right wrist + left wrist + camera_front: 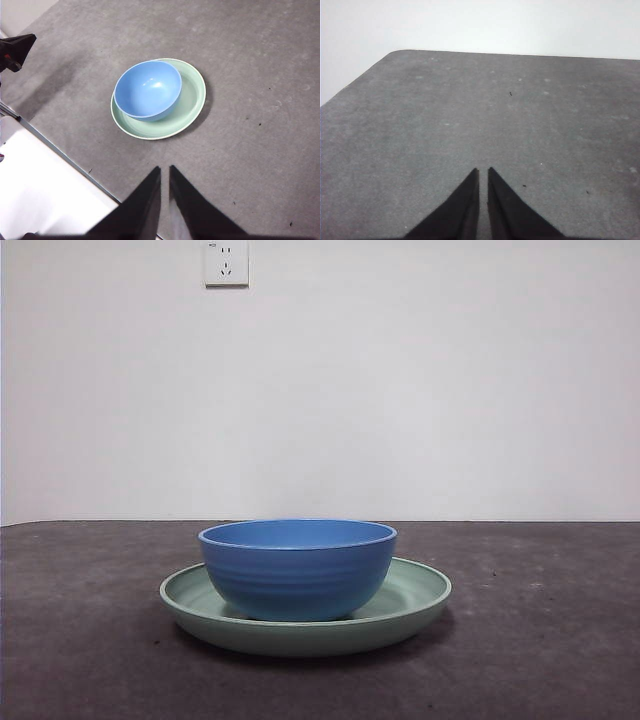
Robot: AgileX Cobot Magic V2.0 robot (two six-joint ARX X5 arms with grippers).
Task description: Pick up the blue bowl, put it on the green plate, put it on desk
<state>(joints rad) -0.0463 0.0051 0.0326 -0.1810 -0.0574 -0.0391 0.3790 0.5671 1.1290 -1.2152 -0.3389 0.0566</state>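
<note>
My round ridged blue bowl [297,568] sits in the wide glossy mint-green plate [420,592] mid-desk [540,640], so both my left gripper [483,172] and right gripper [165,171] hang back, jaws nearly together, empty.

The bench [540,640] is a flat, dark grey-brown matte surface, faintly mottled and speckled with a few pale flecks and tiny dark specks. Only the green plate [415,592] lies directly on it, wide and shallow, resting flat well in from the edges and throwing a soft shadow along one side. A rounded bench corner shows in the left wrist view.
</note>
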